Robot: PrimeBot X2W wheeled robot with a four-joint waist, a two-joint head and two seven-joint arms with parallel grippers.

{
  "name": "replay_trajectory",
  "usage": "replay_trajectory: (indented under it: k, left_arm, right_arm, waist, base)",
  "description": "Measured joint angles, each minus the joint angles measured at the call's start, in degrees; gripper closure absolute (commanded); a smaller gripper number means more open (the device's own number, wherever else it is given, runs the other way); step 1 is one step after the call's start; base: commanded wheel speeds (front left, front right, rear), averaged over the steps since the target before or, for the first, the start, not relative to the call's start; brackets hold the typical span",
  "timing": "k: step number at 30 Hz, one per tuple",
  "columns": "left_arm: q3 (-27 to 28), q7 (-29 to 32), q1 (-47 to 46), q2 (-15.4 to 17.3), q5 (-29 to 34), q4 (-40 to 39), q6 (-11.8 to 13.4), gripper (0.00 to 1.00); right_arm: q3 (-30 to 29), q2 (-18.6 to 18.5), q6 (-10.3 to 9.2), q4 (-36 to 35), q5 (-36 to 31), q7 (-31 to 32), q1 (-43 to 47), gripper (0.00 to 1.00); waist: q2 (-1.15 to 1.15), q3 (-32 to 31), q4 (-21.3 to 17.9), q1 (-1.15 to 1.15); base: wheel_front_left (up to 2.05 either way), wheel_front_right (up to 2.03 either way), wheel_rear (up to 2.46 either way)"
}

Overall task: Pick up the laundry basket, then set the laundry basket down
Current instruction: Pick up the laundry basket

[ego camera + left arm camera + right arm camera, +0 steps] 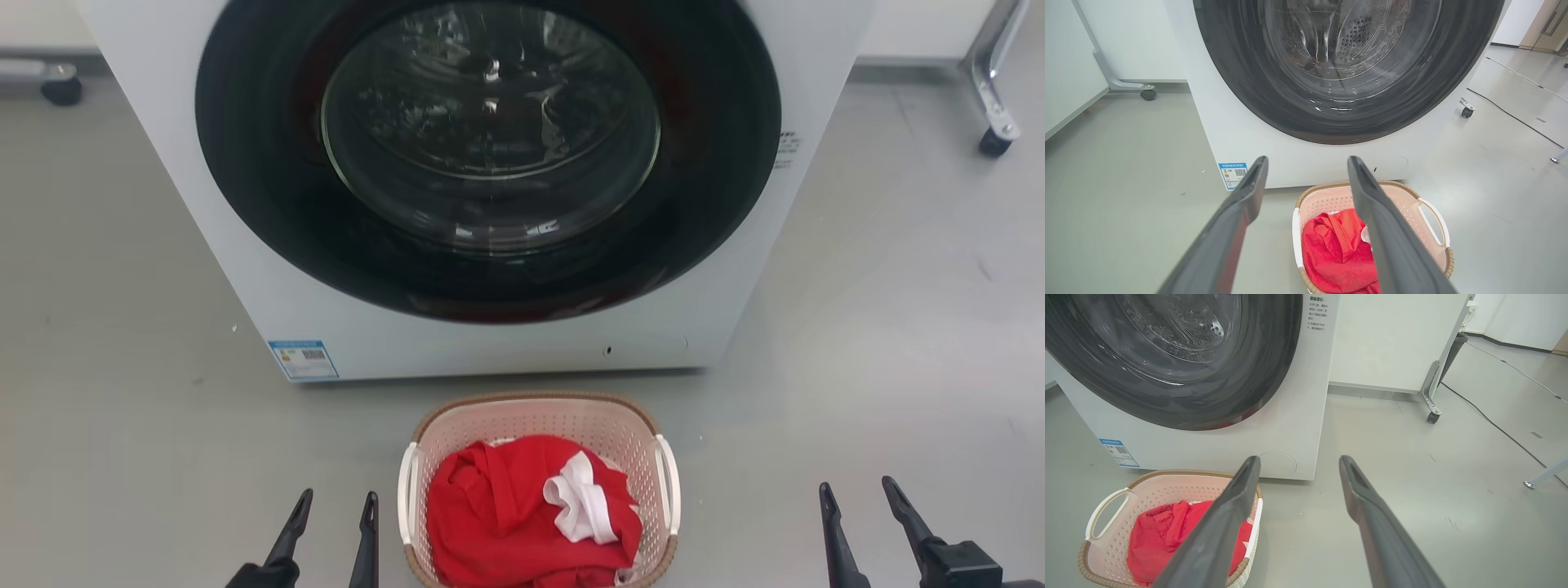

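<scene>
Before one washing machine (pixel 490 351), one laundry basket (pixel 535 400) with two white handles (pixel 406 494) holds one red garment (pixel 490 514), between the left gripper (pixel 339 502) and right gripper (pixel 857 487), both spread and empty.

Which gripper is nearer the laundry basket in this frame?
Left. The left gripper hangs open close beside the left handle of the laundry basket, apart from it. The right gripper, also open, is well off to its right across the floor.
</scene>
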Motion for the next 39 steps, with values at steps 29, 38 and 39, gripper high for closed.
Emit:
replay_trajectory:
  k: [29,38,39]
  left_arm:
    - [0.66,2.94,-14.11,-0.21,0.16,1.18,-1.13,0.00]
    - [1.09,4.64,-21.40,-0.16,0.14,4.35,-2.11,0.00]
    - [1.26,4.94,-22.31,-0.19,0.05,4.87,-2.14,0.00]
  right_arm:
    - [-0.19,2.08,-0.01,0.69,-0.11,0.00,-12.72,0.00]
    - [0.40,2.72,0.18,2.69,-0.20,0.10,-18.67,0.00]
    - [0.52,2.89,0.40,3.14,-0.22,0.11,-19.53,0.00]
  waist:
    - [0.01,23.81,-1.92,0.01]
    - [0.00,31.45,-2.50,0.01]
    - [0.00,32.31,-2.54,0.01]
  base:
    - [0.00,0.00,0.00]
    - [0.00,0.00,0.00]
    - [0.00,0.00,0.00]
